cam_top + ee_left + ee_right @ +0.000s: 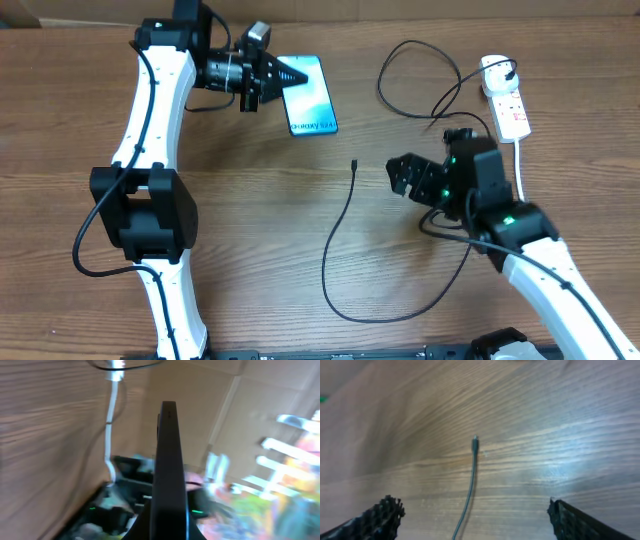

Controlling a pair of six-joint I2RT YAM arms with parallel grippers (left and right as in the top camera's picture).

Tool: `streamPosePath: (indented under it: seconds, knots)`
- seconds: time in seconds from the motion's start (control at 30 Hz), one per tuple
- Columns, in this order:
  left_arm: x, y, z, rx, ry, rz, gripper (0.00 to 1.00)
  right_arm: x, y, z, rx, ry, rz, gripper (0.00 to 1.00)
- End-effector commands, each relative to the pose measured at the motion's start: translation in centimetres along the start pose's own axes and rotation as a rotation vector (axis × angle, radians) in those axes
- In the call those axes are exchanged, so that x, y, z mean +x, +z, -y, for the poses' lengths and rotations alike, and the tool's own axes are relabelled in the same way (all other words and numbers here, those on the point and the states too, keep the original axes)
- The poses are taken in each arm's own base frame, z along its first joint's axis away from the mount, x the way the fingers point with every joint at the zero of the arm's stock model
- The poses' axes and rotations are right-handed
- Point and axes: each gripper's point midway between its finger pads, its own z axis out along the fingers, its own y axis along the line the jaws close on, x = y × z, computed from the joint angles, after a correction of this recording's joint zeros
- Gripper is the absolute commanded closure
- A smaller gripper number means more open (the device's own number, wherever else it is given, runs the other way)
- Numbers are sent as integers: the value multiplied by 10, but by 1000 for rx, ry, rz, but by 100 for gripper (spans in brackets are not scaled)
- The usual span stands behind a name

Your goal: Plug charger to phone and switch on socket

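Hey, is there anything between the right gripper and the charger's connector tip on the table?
Nothing visible. The open right gripper faces the connector tip across a bare stretch of table. The phone and left gripper lie beyond the tip.

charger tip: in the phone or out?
Out. The charger tip lies loose on the table, apart from the phone.

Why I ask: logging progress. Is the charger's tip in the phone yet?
No, the tip of the charger lies on the table, apart from the phone.
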Motion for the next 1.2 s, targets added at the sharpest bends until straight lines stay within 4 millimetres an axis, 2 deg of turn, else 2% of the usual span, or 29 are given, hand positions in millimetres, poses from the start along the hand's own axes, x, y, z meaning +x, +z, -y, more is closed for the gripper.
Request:
streamPosePath:
  seconds: [0.0, 0.1, 0.17, 0.23, 0.3, 0.43, 0.53, 0.63, 0.8, 0.9, 1.03, 1.17]
  knots:
    - [8, -2, 3, -56, 159, 9, 96, -15, -14, -21, -30, -94, -11, 0]
    - [13, -2, 7, -28, 156, -5, 96, -7, -19, -48, -172, -170, -65, 0]
    - [19, -3, 25, 83, 195, -28, 96, -2, -23, -61, -253, -171, -97, 0]
    - [26, -8, 45, 209, 233, -43, 96, -1, -25, -70, -302, -171, -104, 0]
    - [26, -11, 49, 231, 221, -44, 96, -5, -23, -72, -310, -176, -89, 0]
    - [25, -10, 44, 202, 219, -39, 96, -10, -13, -58, -224, -97, -73, 0]
    - [26, -10, 43, 202, 211, -41, 96, -6, -2, -50, -190, -76, -102, 0]
    - [25, -12, 43, 202, 212, -35, 96, 5, 18, -39, -142, -56, -167, 5]
    - [20, -19, 35, 162, 204, -11, 96, 23, 45, -23, -73, -2, -285, 6]
    - [19, -22, 28, 126, 187, 2, 96, 24, 52, -20, -23, -13, -350, 7]
    - [14, -31, 22, 100, 180, 27, 96, 12, 51, -11, 99, -30, -372, 7]
    - [6, -50, 15, 81, 171, 74, 96, 6, 53, -14, 119, -49, -359, 7]
